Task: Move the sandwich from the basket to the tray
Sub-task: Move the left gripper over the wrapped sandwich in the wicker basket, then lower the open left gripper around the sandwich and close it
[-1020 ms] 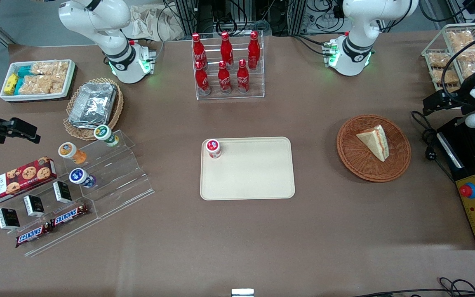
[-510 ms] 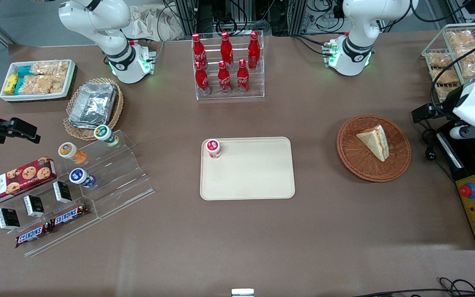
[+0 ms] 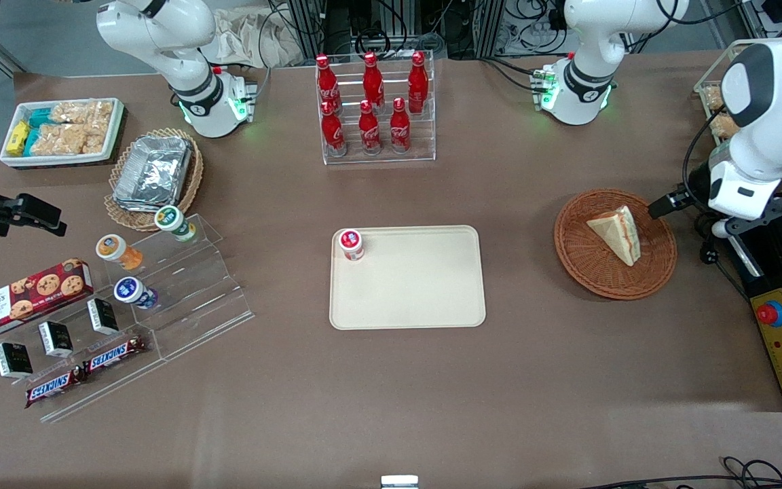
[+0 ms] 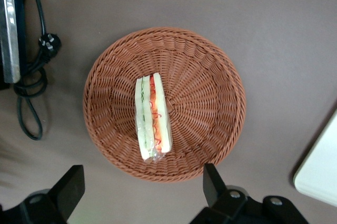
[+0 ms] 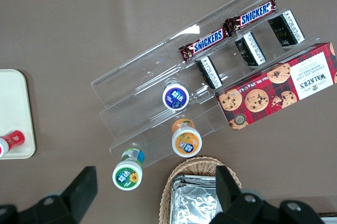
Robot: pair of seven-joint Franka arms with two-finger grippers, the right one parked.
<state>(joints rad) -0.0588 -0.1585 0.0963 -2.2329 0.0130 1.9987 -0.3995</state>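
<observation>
We see our gripper (image 4: 142,190) hanging above the table at the rim of the basket (image 4: 221,124) on the working arm's end, its two fingers (image 4: 71,187) spread wide apart with nothing between them. Straight below the gap, inside the basket, lies the sandwich (image 4: 153,116), resting on its side with the red and green filling facing up at the wrist camera. Just beside the basket, away from the tray, we make out a black cable and plug (image 4: 46,41) on the brown table (image 4: 274,34). Farther off, toward the parked arm's end, sits the tray (image 3: 418,285), well apart from the basket, with a small red-capped cup (image 3: 351,244) standing in one of its corners.
</observation>
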